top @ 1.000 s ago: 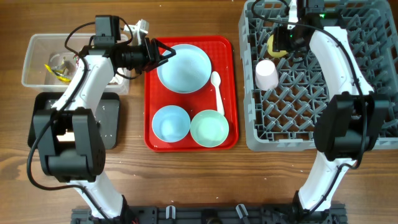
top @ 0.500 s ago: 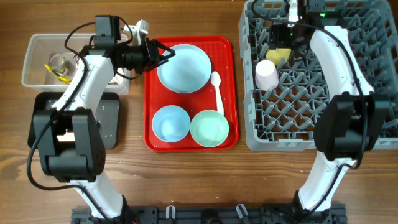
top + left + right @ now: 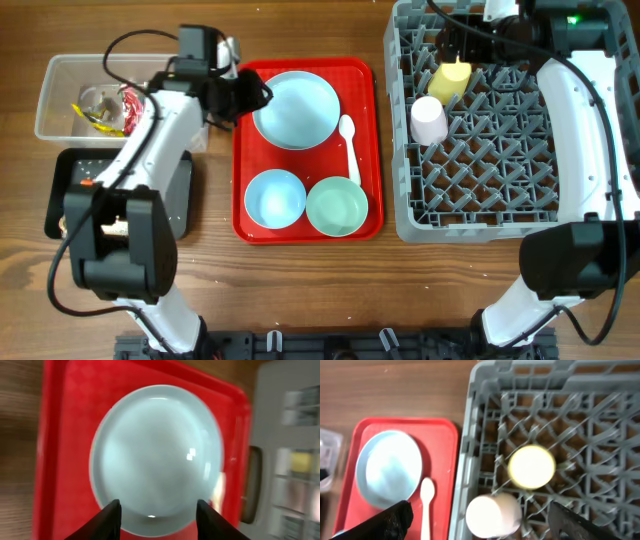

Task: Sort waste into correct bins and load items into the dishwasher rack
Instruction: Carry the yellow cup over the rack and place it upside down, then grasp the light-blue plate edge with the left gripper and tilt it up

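1. Left gripper (image 3: 158, 506) is about half open and holds nothing. It hovers at the left rim of the white plate (image 3: 295, 108), with the rim showing between its fingers (image 3: 111, 516). I can't tell from the blurred wrist view whether the tips touch the plate.
2. Right gripper (image 3: 480, 510) has its jaws spread wide and empty. It sits over the far left part of the grey rack (image 3: 590, 215).
3. The yellow cup (image 3: 450, 80) sits in the rack near its far left corner, free of the gripper. Can't tell whether it is mouth up or mouth down.
4. The small white-pink cup (image 3: 428, 120) is in the rack just beside the yellow cup, on the near side, by the rack's left wall.
5. The rack takes up the right side of the desk (image 3: 300, 290), up to the far edge.
6. The red tray (image 3: 240, 215) is mid-desk. The plate is on its far half.
7. Two pale bowls are on the tray's near half, side by side. One is bluish (image 3: 275, 197) on the left and one greenish (image 3: 337, 205) on the right.
8. The white spoon (image 3: 348, 140) lies on the tray along its right edge, just beside the plate.
9. The clear tub (image 3: 55, 110) is at the desk's far left corner, with a red wrapper (image 3: 132, 100) and a yellow wrapper (image 3: 92, 118) inside.
10. The black tray (image 3: 68, 195) is at the left edge, just on the near side of the tub and partly under the left arm.
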